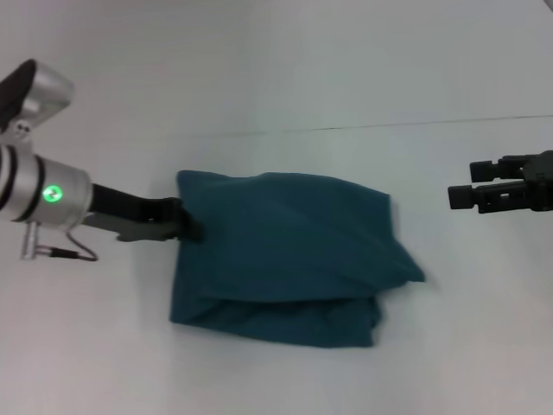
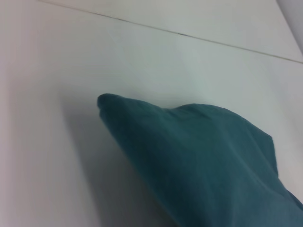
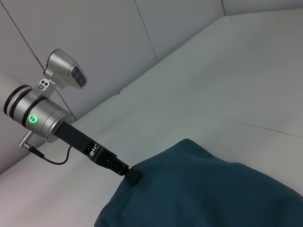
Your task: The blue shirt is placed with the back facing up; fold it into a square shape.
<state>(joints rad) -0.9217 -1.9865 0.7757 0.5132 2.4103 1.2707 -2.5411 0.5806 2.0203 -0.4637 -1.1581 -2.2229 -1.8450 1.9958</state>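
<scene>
Left gripper (image 1: 188, 226) fingers clenched on blue shirt (image 1: 289, 255) edge | right gripper (image 1: 462, 195) off to the side, fingers open | best to pull the edge taut and square

white table (image 1: 285, 69); folded blue shirt (image 1: 285, 251) lying directly on it, mid-surface.

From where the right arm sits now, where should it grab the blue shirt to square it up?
Judging by its shape, take the blue shirt at the corner poking out on its right side, coming in from the right. The right end effector hovers clear; the left end effector is at the opposite edge.
</scene>
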